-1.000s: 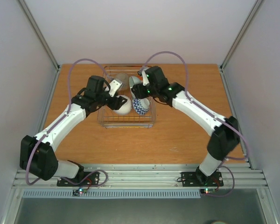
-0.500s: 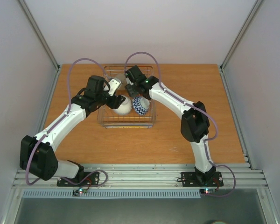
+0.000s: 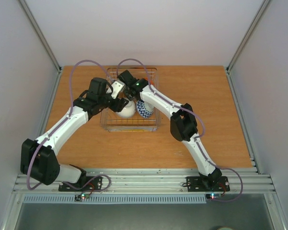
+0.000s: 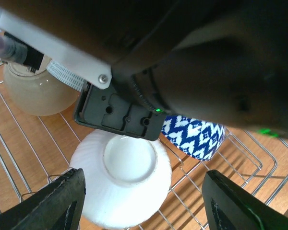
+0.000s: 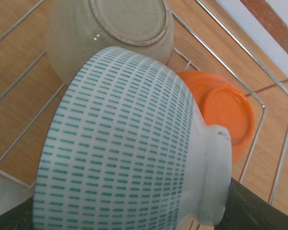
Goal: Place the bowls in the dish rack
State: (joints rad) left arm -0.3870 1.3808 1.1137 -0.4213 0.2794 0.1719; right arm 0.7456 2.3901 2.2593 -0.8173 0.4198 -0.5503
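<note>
The left gripper (image 4: 149, 196) hangs with its jaws spread wide over a plain white ribbed bowl (image 4: 125, 187), which lies upside down in the silver wire dish rack (image 3: 134, 127). A blue-and-white zigzag bowl (image 4: 194, 136) sits just beside it, and a beige bowl (image 4: 36, 91) lies further back. The right gripper (image 5: 134, 218) is clamped on a white bowl with green dashes (image 5: 120, 143), held on its side above the beige bowl and an orange bowl (image 5: 225, 112). Since a second ago the right arm has swung left across the rack, its wrist now just beside the left gripper; the left arm has stayed put
</note>
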